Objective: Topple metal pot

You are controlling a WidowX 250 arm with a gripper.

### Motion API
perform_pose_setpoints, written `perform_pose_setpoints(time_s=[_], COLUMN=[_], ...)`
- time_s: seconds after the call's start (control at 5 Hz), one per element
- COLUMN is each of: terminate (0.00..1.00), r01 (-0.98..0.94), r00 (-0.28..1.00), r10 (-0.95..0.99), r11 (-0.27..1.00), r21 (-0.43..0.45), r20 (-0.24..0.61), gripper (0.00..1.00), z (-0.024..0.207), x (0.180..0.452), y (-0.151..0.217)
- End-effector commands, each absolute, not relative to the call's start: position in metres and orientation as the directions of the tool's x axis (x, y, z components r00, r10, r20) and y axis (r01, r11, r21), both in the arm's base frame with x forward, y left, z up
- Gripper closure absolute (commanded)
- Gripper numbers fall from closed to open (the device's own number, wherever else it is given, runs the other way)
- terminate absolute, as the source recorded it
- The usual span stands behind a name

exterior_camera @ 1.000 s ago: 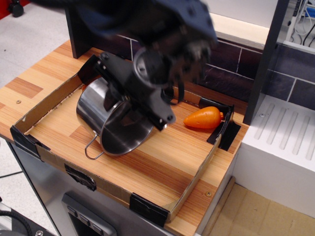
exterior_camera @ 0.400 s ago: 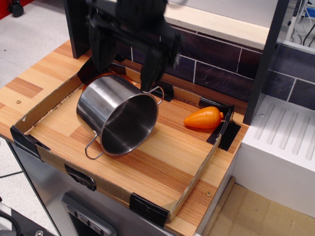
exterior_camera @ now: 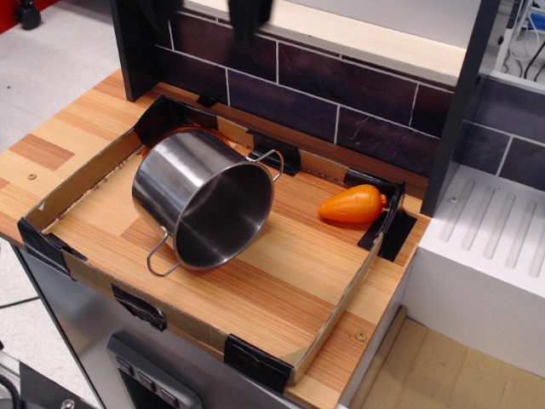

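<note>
The pot (exterior_camera: pixel 203 201) lies on its side in the left half of the tray (exterior_camera: pixel 332 307), its open mouth turned toward the near right and its base toward the far left corner. To my eye the toppling looks done: nothing holds it and it rests on its curved wall.

What could go wrong is rolling. A cylinder on its side on smooth wood will turn at a small nudge, and if the arm came down again and clipped the rim or a handle, the pot might roll toward the carrot (exterior_camera: pixel 351 204), which sits well apart on the right, or rock back toward upright. The tray's low cardboard walls would probably stop it leaving the counter.

The pot is shiny steel, with bright reflections along its side and a dark inside. One wire loop handle sticks up on the far right of the rim, the other pokes out at the near left, almost touching the wood; that lower handle may act as a brake.

Of the gripper (exterior_camera: pixel 249 15) only dark bits show at the top edge, far above the pot, clear of everything. I cannot tell whether its fingers are parted or closed; they grasp nothing I can see
</note>
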State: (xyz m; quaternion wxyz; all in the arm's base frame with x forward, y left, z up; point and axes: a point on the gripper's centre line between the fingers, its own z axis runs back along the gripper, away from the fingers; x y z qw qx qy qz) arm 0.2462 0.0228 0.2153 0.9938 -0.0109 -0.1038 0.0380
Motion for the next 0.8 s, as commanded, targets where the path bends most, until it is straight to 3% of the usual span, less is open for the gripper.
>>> perform_pose_setpoints(time_s=[0.0, 0.4, 0.6], terminate=[0.00, 0.00, 1.00], r01=[-0.090, -0.090, -0.090], r00=[0.949, 0.949, 0.949], r10=[0.100, 0.100, 0.100], r11=[0.995, 0.995, 0.995], r21=[-0.048, -0.048, -0.048], r20=[0.298, 0.298, 0.298], gripper=[0.00, 0.00, 0.00], z=[0.2506, 0.2506, 0.2506], x=[0.2463, 0.2463, 0.2463], y=[0.0406, 0.0406, 0.0406])
